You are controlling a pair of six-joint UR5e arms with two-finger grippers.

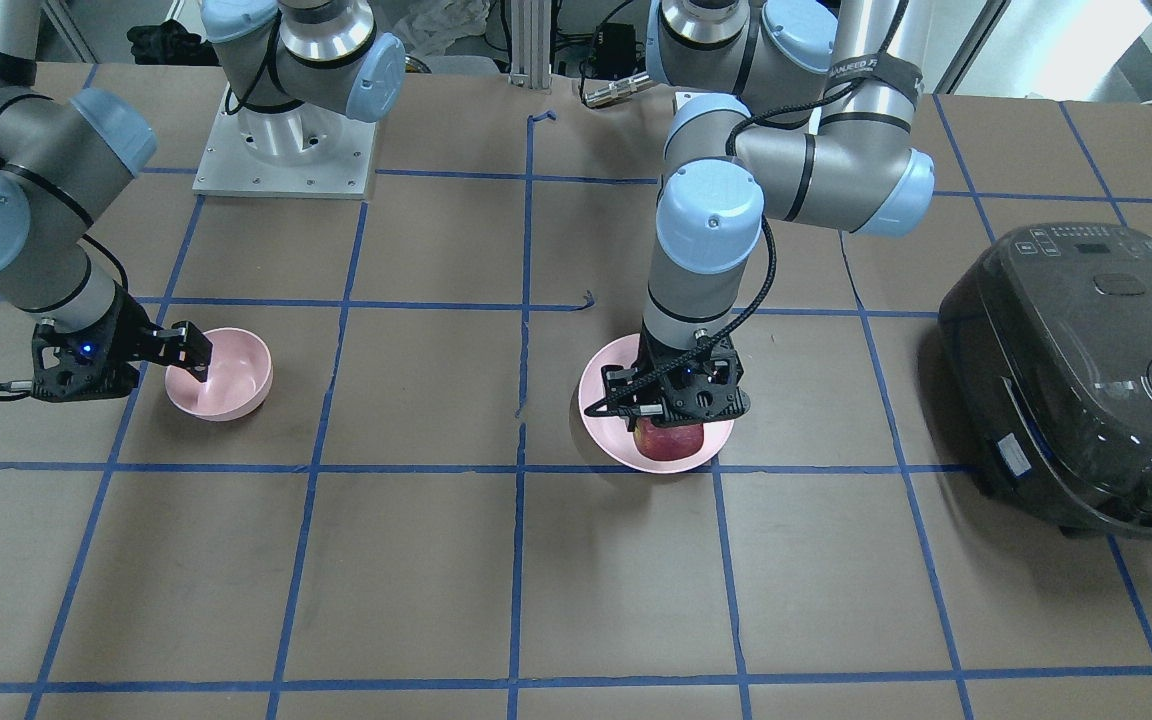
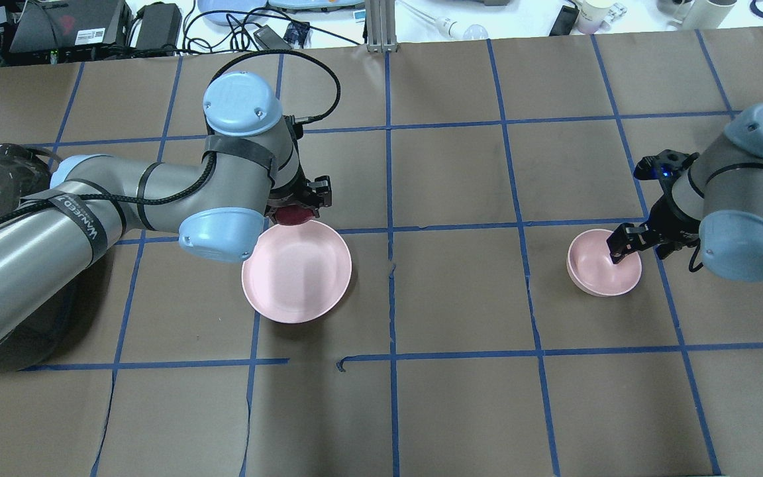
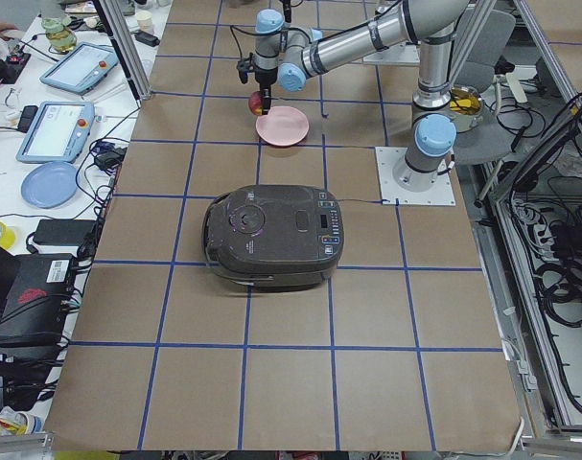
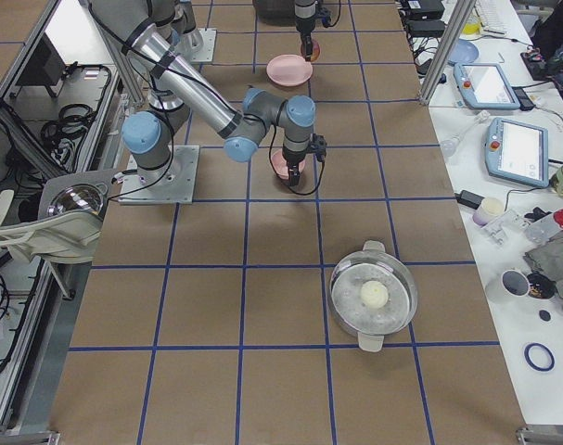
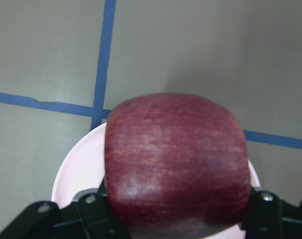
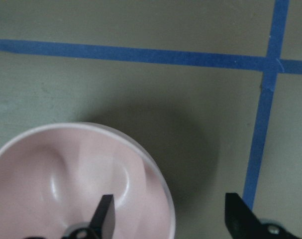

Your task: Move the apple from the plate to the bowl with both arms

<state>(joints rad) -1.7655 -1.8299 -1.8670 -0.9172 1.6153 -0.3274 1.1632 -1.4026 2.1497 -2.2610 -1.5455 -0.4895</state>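
Barely under way: pinching the apple [image 5: 175, 164] snugly in the left gripper [image 1: 674, 418], hovering over the plate [image 2: 302, 291] at its 12 o'clock rim in the overhead view, seemingly riding just clear of it. Holding the right gripper [image 6: 169, 219] spread wide and empty, straddling the rim of the bowl [image 2: 593, 271] near 2 o'clock, one jaw inside. Leaving the carry across and the drop into that bowl yet to do.

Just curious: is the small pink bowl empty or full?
Empty of food: the bowl is bare pink inside; the apple is in the left hand.
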